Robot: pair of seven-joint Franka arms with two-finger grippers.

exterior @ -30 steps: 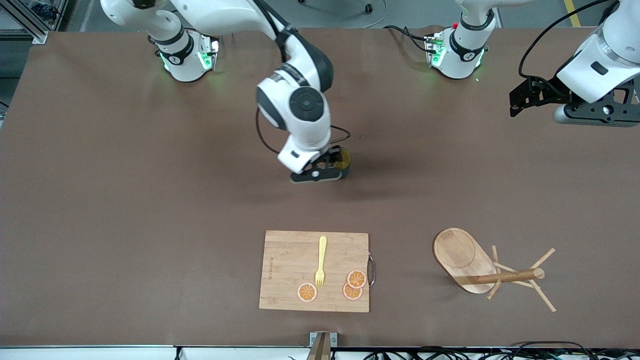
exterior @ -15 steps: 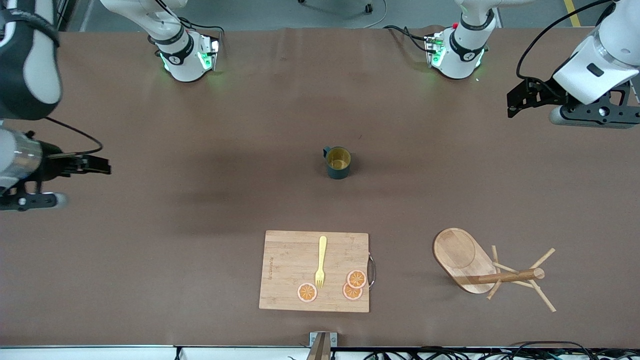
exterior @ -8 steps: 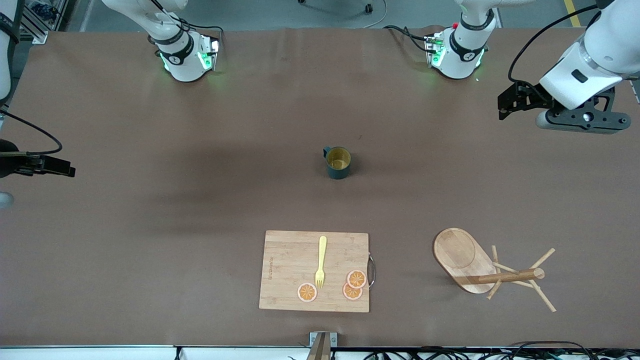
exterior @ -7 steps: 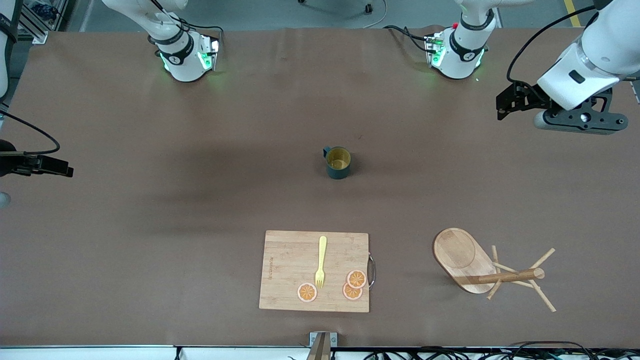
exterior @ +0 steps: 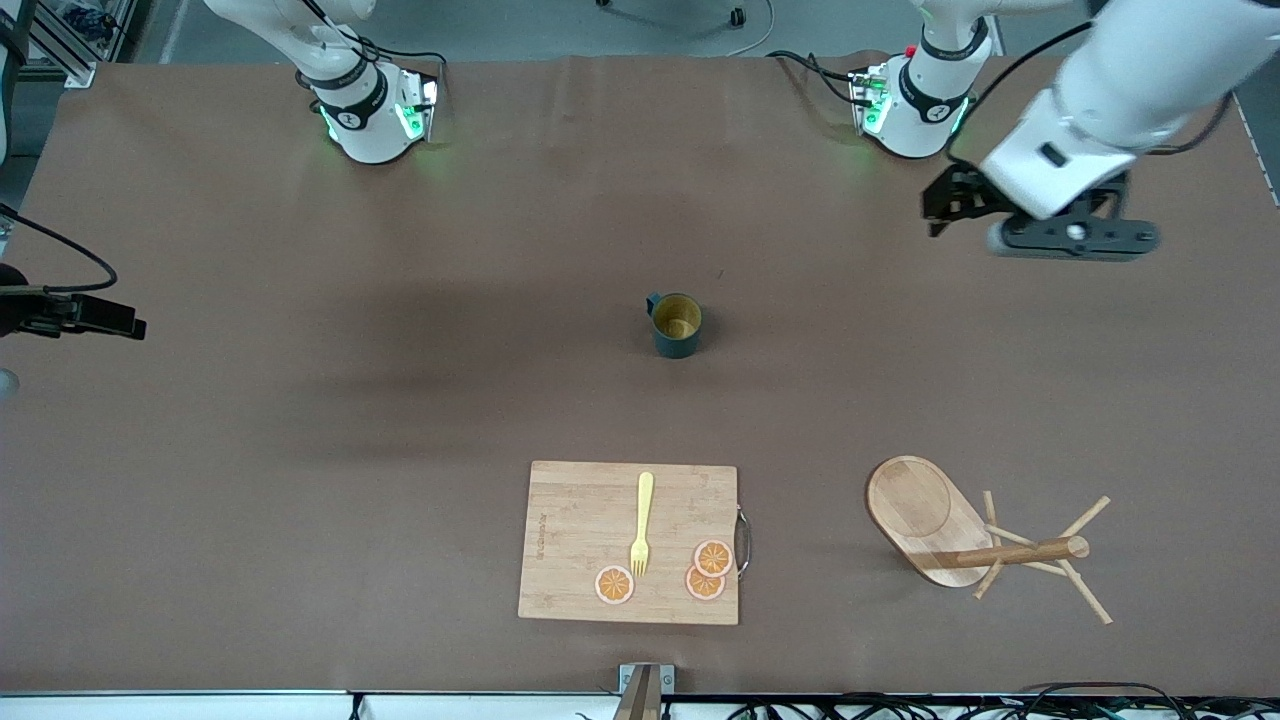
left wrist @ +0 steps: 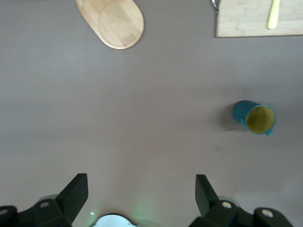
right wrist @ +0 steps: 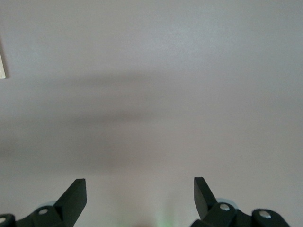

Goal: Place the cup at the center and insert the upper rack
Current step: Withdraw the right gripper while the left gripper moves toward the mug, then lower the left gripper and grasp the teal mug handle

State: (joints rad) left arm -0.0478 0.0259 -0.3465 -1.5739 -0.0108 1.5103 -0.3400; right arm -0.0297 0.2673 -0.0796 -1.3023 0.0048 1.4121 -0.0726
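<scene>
Upper rack [exterior: 985, 545]: standing upright, on the table toward the L arm's end and near the front camera. Oval base [left wrist: 111, 22] is flat on the table. The post [exterior: 1010, 554] stands straight up from the base; pegs [exterior: 1085, 592] splay off it. Long axis = post line, vertical.

Cup [exterior: 677, 325]: upright at about table centre, mouth up, handle toward the R arm's end. Free of both grippers, so that step looks done. It stands farther from the camera than the cutting board [exterior: 630, 541] (fork [exterior: 641, 523], orange slices [exterior: 614, 584] on it).

Left gripper [exterior: 1060, 232]: up in the air over bare table close to its own base, toward the L arm's end; fingers [left wrist: 75, 195] spread apart, nothing between them. In L wrist view the rack base sits well apart from the jaws, cup off to one side.

Right gripper [right wrist: 139, 196]: parked at the R arm's end of the table, waiting; fingers apart, empty, only bare table below.

Key relation: rack is on the L arm's end, so L arm is clearly the nearer one. Judgement: next move is L over toward the cup at table centre.
</scene>
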